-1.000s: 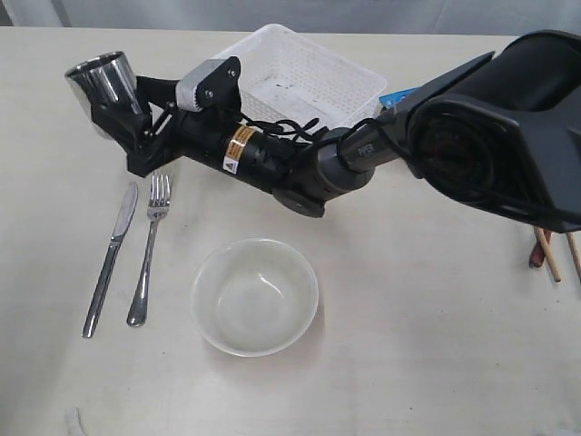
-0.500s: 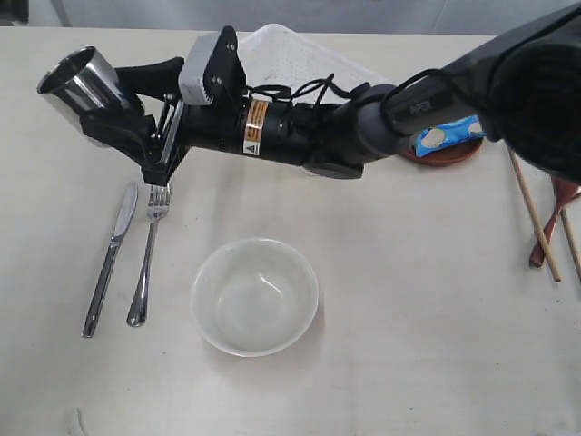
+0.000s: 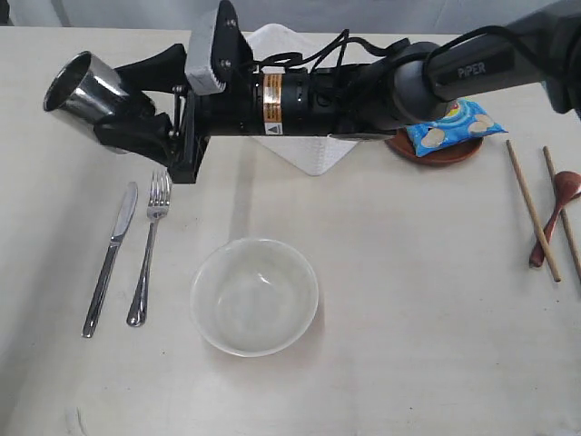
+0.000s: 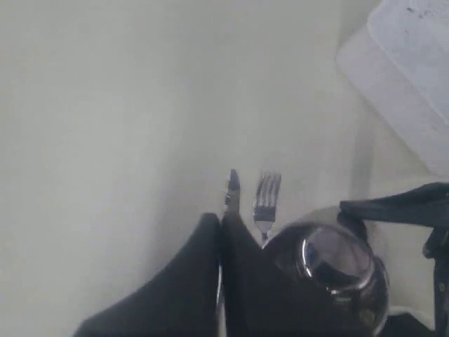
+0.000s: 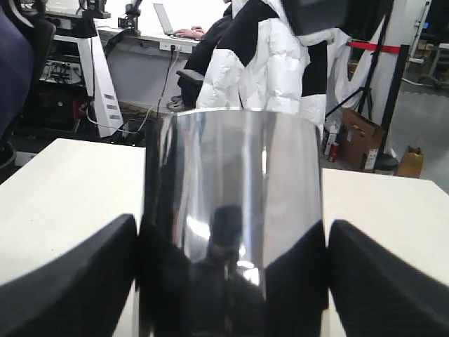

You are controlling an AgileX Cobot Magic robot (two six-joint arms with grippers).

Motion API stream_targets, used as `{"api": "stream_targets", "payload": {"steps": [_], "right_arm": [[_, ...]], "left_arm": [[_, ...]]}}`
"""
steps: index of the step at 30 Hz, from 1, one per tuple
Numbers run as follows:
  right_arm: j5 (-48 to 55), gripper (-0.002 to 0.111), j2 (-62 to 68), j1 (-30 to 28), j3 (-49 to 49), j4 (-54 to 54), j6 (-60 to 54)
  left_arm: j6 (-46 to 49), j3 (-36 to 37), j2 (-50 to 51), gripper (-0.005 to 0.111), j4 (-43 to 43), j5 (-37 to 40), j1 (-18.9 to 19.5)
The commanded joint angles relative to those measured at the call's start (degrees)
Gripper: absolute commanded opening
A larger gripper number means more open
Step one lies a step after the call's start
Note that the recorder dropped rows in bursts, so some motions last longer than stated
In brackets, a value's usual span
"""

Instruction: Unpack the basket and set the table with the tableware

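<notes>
My right gripper point(image 3: 123, 104) reaches across to the far left and is shut on the steel cup point(image 3: 83, 91), held tilted above the table point(image 3: 408, 345), mouth pointing left. In the right wrist view the cup point(image 5: 231, 189) fills the space between the gripper's point(image 5: 231, 281) black fingers. Below it lie the knife point(image 3: 109, 259) and fork point(image 3: 150, 250), with the off-white bowl point(image 3: 254, 295) beside them. The white basket point(image 3: 309, 150) sits behind the arm. My left gripper point(image 4: 219, 223) is shut and empty, at the far back left, beside the cup point(image 4: 330, 260).
A brown plate point(image 3: 436, 153) at the back right carries a blue chip bag point(image 3: 454, 123). Two chopsticks point(image 3: 534, 211) and a dark red-brown spoon point(image 3: 556, 213) lie at the right edge. The right arm's black body spans the back of the table. A basket corner point(image 4: 414, 42) shows in the left wrist view.
The right arm has swung back and straightened, uncovering the plate, chip bag, chopsticks and spoon. The cup stays gripped and has tipped further onto its side at the far left.
</notes>
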Motion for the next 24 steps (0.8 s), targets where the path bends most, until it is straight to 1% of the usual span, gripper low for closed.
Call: {"api": "stream_targets", "payload": {"steps": [1, 2, 4, 5, 6, 8, 9, 11, 14, 15, 17, 20, 24], "right_arm": [[-5.4, 0.000, -0.7, -3.7, 0.1, -0.7, 4.3], [-6.3, 0.000, -0.7, -4.1, 0.1, -1.1, 4.4], [-6.3, 0.000, -0.7, -4.5, 0.1, -1.8, 4.6], [-6.3, 0.000, -0.7, -4.5, 0.1, -2.2, 4.6], [-6.3, 0.000, -0.7, -4.5, 0.1, -3.2, 4.9], [-6.3, 0.000, -0.7, -4.5, 0.1, -4.4, 5.0], [-6.3, 0.000, -0.7, -4.2, 0.1, -4.9, 5.3], [-6.3, 0.000, -0.7, -4.0, 0.1, -5.5, 5.4], [-6.3, 0.000, -0.7, -4.0, 0.1, -5.4, 5.9], [-6.3, 0.000, -0.7, -4.0, 0.1, -5.4, 5.9], [-6.3, 0.000, -0.7, -4.0, 0.0, -5.4, 7.3], [-6.3, 0.000, -0.7, -4.0, 0.0, -4.9, 8.0], [-6.3, 0.000, -0.7, -4.0, 0.0, -4.5, 8.8]], "left_arm": [[5.9, 1.6, 0.2, 0.002, -13.4, 0.4, 3.1], [6.7, 2.2, 0.4, 0.004, -14.4, 0.4, 3.3], [7.0, 3.5, 1.3, 0.016, -14.7, 0.4, 3.3], [7.0, 4.0, 1.7, 0.022, -15.0, 0.4, 3.3], [7.1, 4.4, 2.2, 0.033, -15.4, 0.4, 3.3], [7.2, 4.7, 2.6, 0.048, -15.6, 0.4, 3.3], [7.2, 4.7, 2.9, 0.050, -15.9, 0.4, 3.3], [7.9, 4.7, 2.9, 0.047, -17.2, 0.4, 3.3], [9.2, 4.7, 2.9, 0.037, -18.2, 0.4, 3.3], [9.4, 4.7, 2.9, 0.036, -18.2, 0.4, 3.3], [9.6, 4.7, 2.9, 0.038, -18.2, 0.4, 3.3], [11.0, 4.7, 2.9, 0.043, -19.9, 0.4, 3.3], [11.9, 4.7, 2.9, 0.044, -20.0, 0.4, 3.3]]}}
